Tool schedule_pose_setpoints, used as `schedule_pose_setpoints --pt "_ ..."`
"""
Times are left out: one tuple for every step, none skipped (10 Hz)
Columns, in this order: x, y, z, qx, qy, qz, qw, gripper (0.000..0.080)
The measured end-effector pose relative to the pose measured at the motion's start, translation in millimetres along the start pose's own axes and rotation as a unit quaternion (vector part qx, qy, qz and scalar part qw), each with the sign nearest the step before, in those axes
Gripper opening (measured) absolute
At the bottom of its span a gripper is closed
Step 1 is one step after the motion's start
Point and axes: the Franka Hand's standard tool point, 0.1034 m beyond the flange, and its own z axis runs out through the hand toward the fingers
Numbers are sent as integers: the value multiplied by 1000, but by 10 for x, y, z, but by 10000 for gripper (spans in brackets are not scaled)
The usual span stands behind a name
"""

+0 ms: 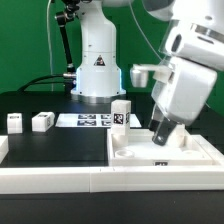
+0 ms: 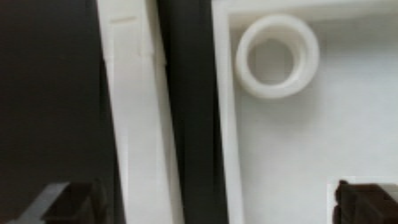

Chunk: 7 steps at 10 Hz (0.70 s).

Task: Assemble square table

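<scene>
The square table's white slab [image 1: 165,152] lies flat at the exterior view's right, just behind the front rail. My gripper [image 1: 160,136] hangs low over the slab's middle-right part, fingers pointing down. In the wrist view my gripper [image 2: 214,205] is open, with dark fingertips [image 2: 63,205] far apart and nothing between them. Below lie the slab [image 2: 311,140], a raised ring hole [image 2: 279,55], a dark gap and a white strip [image 2: 134,110]. One white tagged leg [image 1: 121,113] stands upright in the slab's back-left corner. Two legs [image 1: 42,121] [image 1: 14,122] lie at the left.
The marker board [image 1: 88,120] lies flat in front of the robot base [image 1: 97,70]. A long white rail [image 1: 90,181] runs along the front of the black work surface. Cables hang at the back left.
</scene>
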Motion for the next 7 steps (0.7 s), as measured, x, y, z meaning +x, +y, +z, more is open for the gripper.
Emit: schedule_pose_setpoints --pt "-164 -69 -82 -2 3 10 1000 646" --pt "-307 -175 -104 1 5 23 1000 646" --pt "-455 -220 -130 4 5 32 999 649" --pt "-578 -284 -155 4 8 41 999 649" --pt "-662 -387 -136 2 15 49 999 649" --pt "-661 -391 -126 5 13 48 999 649" --pt "-649 -376 -127 4 13 50 999 649"
